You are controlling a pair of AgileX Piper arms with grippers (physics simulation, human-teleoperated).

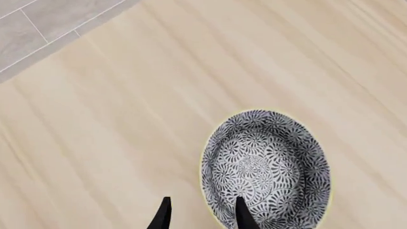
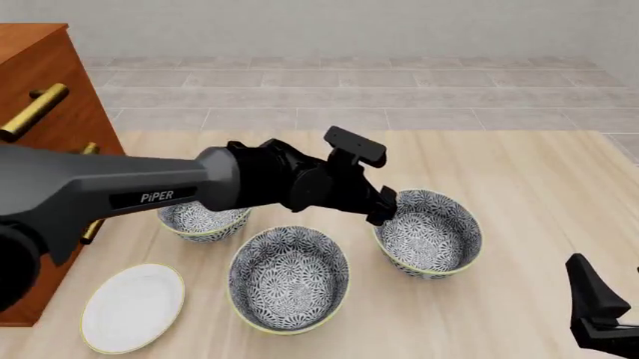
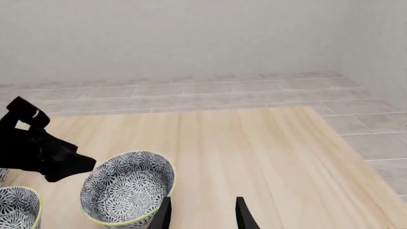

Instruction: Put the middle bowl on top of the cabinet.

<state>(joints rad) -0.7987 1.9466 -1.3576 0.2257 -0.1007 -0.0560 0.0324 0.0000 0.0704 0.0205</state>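
Three alike floral bowls stand on the table in the front view. The middle bowl (image 2: 289,278) is the nearest of them, between a left bowl (image 2: 203,219) and a right bowl (image 2: 429,232). My left gripper (image 2: 384,212) is open at the right bowl's far-left rim. In the left wrist view that bowl (image 1: 267,167) has one finger (image 1: 245,214) over its inside and the other outside the rim. The reddish-brown cabinet (image 2: 40,82) stands at the far left. My right gripper (image 2: 597,303) is open and empty, low at the right front.
A flat white plate (image 2: 133,307) lies in front of the cabinet, left of the middle bowl. The left arm (image 2: 120,196) stretches over the left bowl. The right wrist view shows the right bowl (image 3: 127,188) and the table's far edge (image 3: 190,109).
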